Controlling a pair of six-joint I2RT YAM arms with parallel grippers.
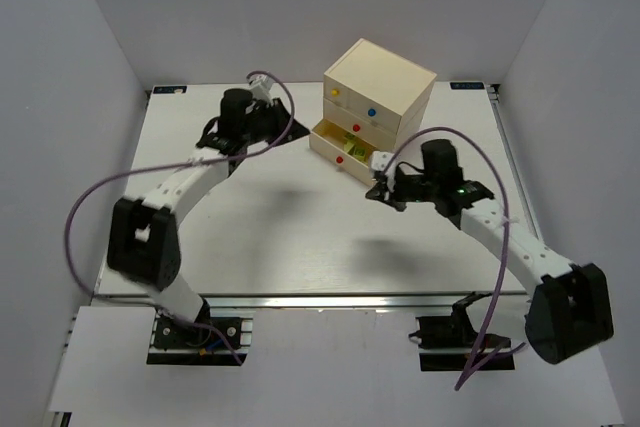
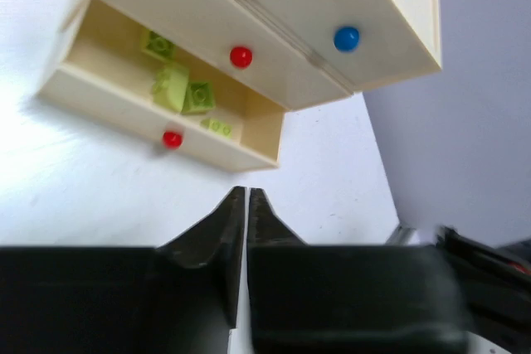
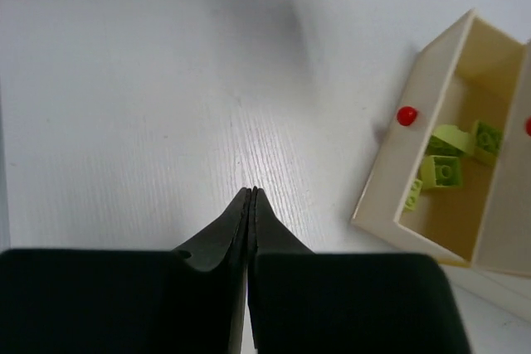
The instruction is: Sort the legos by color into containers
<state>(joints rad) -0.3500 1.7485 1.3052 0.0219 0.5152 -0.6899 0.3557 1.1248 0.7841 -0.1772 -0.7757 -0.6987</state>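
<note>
Across the counter [image 1: 280, 237], left edge to right edge: no brick lying loose. Only legos [image 2: 172, 89] on show, all lime-yellow, already inside the bottom drawer [image 2: 124, 107] of the chest [image 1: 385, 82]. Looks far along, perhaps finished. No dark green, cyan or lavender piece visible anywhere, so presumably stowed behind the shut fronts, though impossible to confirm. Likely left: pushing the bottom drawer home.

Toward the far edge, left of the middle: left hand [image 1: 272, 113], clenched tip to tip, grasping nothing, hanging just beside the chest and facing its front.

Near the middle of the far edge: chest, cream, cube-shaped, turned a little askew. Upper drawers pushed in, marked by a yellow knob [image 1: 336, 93], a blue knob [image 2: 346, 38] and a red knob [image 2: 241, 56]; contents hidden. Bottom drawer pulled out toward the near side, with its own red knob [image 2: 172, 139] on the front wall. Inside: four lime-yellow bricks as far as countable, bunched toward one end, some touching, one lying apart by the front wall.

Just right of the open drawer's corner: right hand [image 1: 378, 190], likewise clenched on nothing, high over bare counter, tips apart from the drawer wall.
</note>
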